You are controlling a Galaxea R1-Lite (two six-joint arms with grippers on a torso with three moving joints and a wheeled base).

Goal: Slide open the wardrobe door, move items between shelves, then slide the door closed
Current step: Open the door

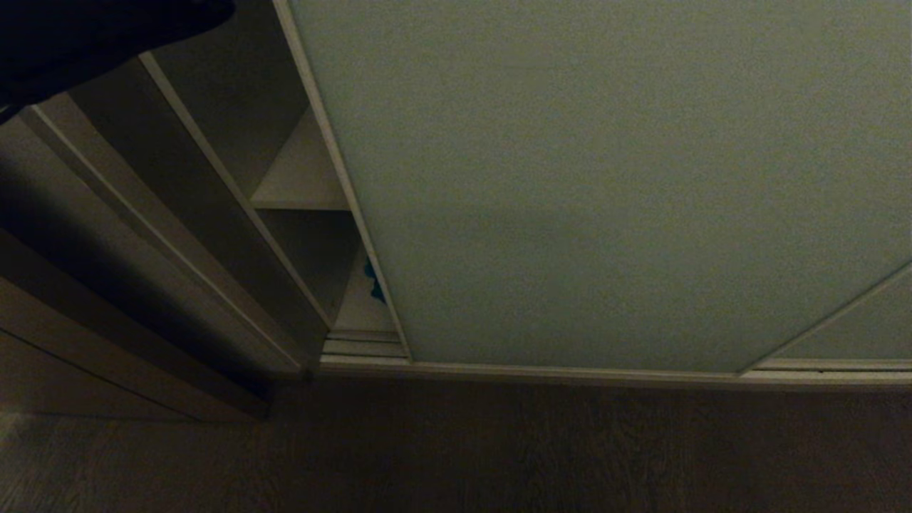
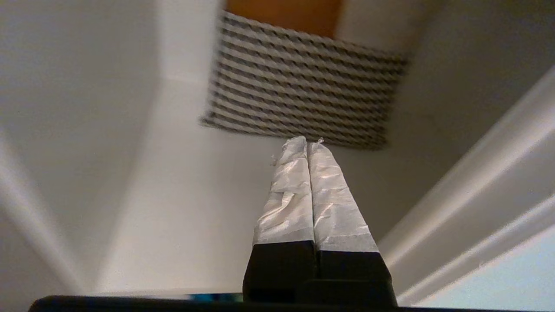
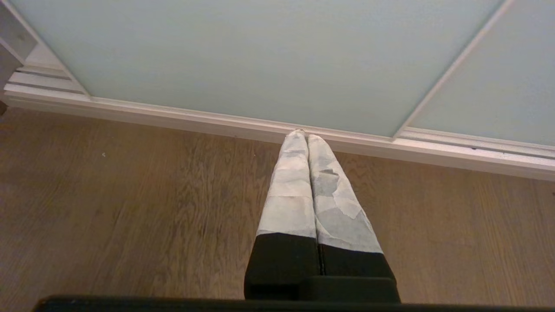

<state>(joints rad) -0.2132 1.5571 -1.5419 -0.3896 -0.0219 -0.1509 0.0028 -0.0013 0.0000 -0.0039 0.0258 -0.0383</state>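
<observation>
The pale grey-green sliding wardrobe door [image 1: 605, 178] covers most of the front and leaves a narrow gap at its left edge. White shelves [image 1: 303, 178] show through that gap. On a lower shelf [image 1: 360, 310] a sliver of a blue item [image 1: 372, 281] peeks out from behind the door's edge; the rest of it is hidden. My left gripper [image 2: 307, 141] is shut and empty inside the compartment, above a white shelf [image 2: 195, 195], with its tips toward a striped fabric thing [image 2: 303, 82]. My right gripper [image 3: 303, 134] is shut and empty, low over the floor in front of the door [image 3: 260, 56].
A second door panel [image 1: 855, 328] overlaps at the right. The white bottom rail [image 1: 570, 372] runs along the wooden floor [image 1: 499, 456]. A dark part of my left arm [image 1: 85, 35] fills the head view's upper left corner. Upright cabinet boards [image 1: 142, 235] stand left of the gap.
</observation>
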